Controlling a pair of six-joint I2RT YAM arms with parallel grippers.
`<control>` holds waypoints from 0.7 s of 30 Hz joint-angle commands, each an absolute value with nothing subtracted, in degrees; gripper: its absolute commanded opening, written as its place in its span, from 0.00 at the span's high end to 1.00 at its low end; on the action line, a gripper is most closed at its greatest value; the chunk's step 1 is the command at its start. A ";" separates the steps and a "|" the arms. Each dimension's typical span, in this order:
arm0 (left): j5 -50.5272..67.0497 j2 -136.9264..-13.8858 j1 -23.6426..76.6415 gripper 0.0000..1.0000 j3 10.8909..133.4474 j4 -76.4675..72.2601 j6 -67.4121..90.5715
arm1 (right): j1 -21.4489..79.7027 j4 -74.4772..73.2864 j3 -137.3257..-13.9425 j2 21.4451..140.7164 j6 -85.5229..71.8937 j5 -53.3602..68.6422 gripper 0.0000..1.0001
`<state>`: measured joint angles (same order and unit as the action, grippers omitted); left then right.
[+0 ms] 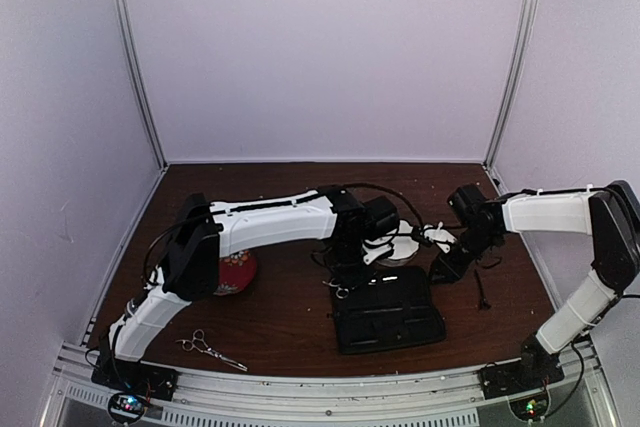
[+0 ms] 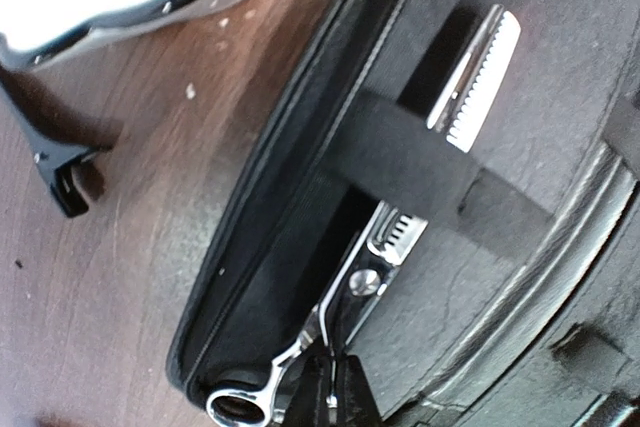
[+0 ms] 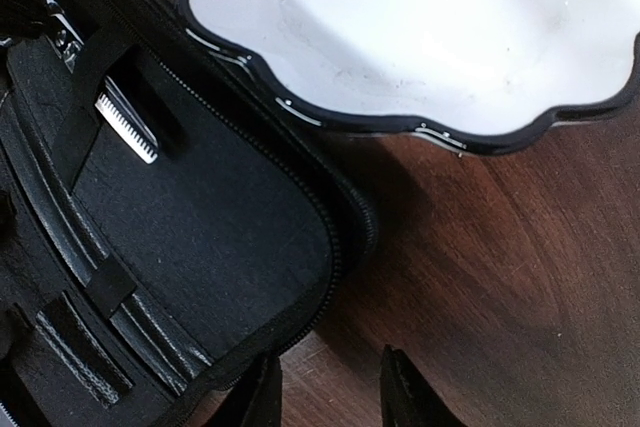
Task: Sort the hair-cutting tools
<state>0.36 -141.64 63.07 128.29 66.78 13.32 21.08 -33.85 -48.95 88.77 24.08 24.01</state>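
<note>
White walls enclose a dark wooden desk (image 1: 290, 317). An open black case (image 1: 388, 319) lies near its middle. Inside the case, by its far left corner, silver scissors (image 2: 365, 282) sit tucked under an elastic strap, long axis roughly along the zipped edge. Your left jaws are together, apparently pinching the handle. Your right jaws stand apart and empty at the case's far right corner. A loose pair of scissors (image 1: 210, 349) lies well left of the case, and a black clip (image 1: 481, 292) lies near its right side.

Open black case (image 1: 388, 322) near white scalloped dish (image 3: 420, 27); red plate (image 1: 238, 273) apart, brown table (image 1: 285, 312).
</note>
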 commanded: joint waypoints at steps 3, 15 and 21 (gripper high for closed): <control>3.42 -143.38 63.03 1.00 130.78 62.72 12.45 | 20.72 -34.61 -50.52 89.47 23.21 25.49 0.66; 3.52 -143.82 63.02 1.00 128.24 54.25 9.97 | 20.81 -34.98 -51.06 90.26 22.37 27.07 0.66; 4.09 -143.88 63.02 1.00 128.43 53.97 9.05 | 20.82 -35.75 -51.68 90.56 22.13 26.36 0.66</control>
<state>2.90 -143.20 63.07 128.35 57.80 10.50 21.08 -34.65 -49.63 89.82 22.83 26.20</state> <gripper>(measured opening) 0.024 0.342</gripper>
